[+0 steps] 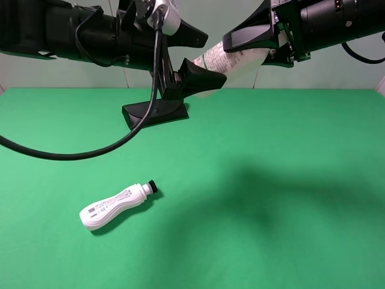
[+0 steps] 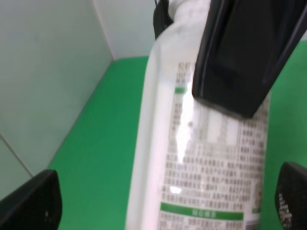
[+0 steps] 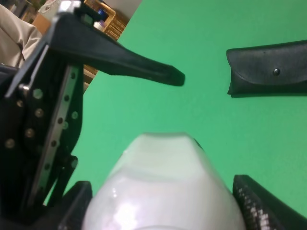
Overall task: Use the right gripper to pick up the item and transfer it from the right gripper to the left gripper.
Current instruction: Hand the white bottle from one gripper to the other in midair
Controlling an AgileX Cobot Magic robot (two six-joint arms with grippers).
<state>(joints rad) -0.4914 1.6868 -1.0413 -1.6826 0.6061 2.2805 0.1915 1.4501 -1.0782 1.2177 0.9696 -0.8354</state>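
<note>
**A:** What does the high view show?

**B:** Two black robot arms meet in the upper middle of the frame, high above a green bench [image 1: 283, 229]. The right hand [image 3: 165, 199] reaches in from the upper right. It is pinching the cream-white bottle [image 1: 237, 60] around its body. The bottle hangs in the air, tilted, with its free end sloping down toward the left arm.

**A:** And the left hand?

**B:** The left hand [image 1: 215, 58] reaches in from the upper left with its fingers spread wide, one above and one below the bottle's free end. In its wrist view the printed label fills the middle of the frame. Both fingertips [image 2: 31, 203] sit in the lower corners, apart from the plastic (the lower-right one looks nearer).

**A:** So the handover is not yet done?

**B:** It looks that way, since only the right hand grips. To do it well, the left hand should close squarely on the bare stretch of label, clear of the right hand's finger [image 2: 240, 57]. The right hand should let go only once that grip is firm. The plastic looks glossy, so an off-centre pinch could let it twist or drop.

**A:** Anything else?

**B:** A curvy white bottle [image 1: 114, 209] lies at the lower left, and a flat black case [image 1: 155, 112] lies below the arms.
</note>
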